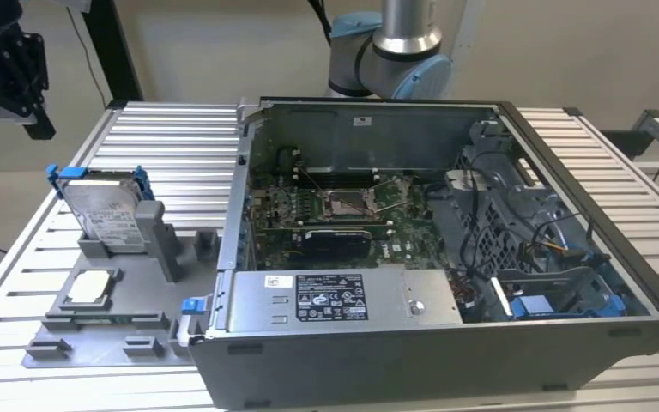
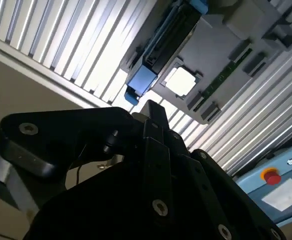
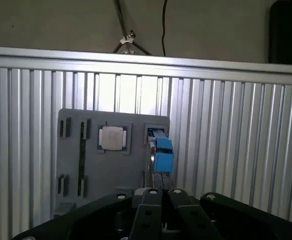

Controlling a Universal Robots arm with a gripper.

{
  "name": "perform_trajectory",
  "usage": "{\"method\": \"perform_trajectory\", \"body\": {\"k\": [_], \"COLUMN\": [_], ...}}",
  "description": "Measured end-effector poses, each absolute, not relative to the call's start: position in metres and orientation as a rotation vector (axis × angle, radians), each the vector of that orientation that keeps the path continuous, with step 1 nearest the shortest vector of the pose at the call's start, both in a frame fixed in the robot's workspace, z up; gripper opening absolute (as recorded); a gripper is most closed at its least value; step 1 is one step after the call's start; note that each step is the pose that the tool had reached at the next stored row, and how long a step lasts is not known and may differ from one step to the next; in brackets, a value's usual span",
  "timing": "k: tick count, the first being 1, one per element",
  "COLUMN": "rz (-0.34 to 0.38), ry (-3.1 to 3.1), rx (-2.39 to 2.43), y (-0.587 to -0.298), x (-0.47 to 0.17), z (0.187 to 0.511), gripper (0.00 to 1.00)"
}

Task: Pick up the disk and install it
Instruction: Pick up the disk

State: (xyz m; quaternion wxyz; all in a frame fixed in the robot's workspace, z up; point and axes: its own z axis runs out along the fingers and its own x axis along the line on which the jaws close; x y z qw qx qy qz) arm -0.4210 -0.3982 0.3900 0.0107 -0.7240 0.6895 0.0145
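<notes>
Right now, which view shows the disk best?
The exterior view: the disk stands in its grey holder, label face and blue frame visible. Both wrist views show it edge-on, mainly its blue tab.

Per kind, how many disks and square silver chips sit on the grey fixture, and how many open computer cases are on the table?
disk: 1
square silver chip: 1
open computer case: 1
Total: 3
</notes>
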Motion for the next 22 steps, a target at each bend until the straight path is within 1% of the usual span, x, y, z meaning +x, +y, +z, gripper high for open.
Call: {"method": "perform_trajectory", "body": {"k": [11,12,22], "rz": [0.045,0.045,0.045], "ry": [2.142,2.142,2.142], "rx": [-2.268,-2.268,-2.268], "y": [-0.3982,-0.3982,-0.3983], "x": [-0.4209,-0.4209,-0.4209], "z": [0.3900,0.3900,0.3900], "gripper": [0.00,1.00,1.00]}}
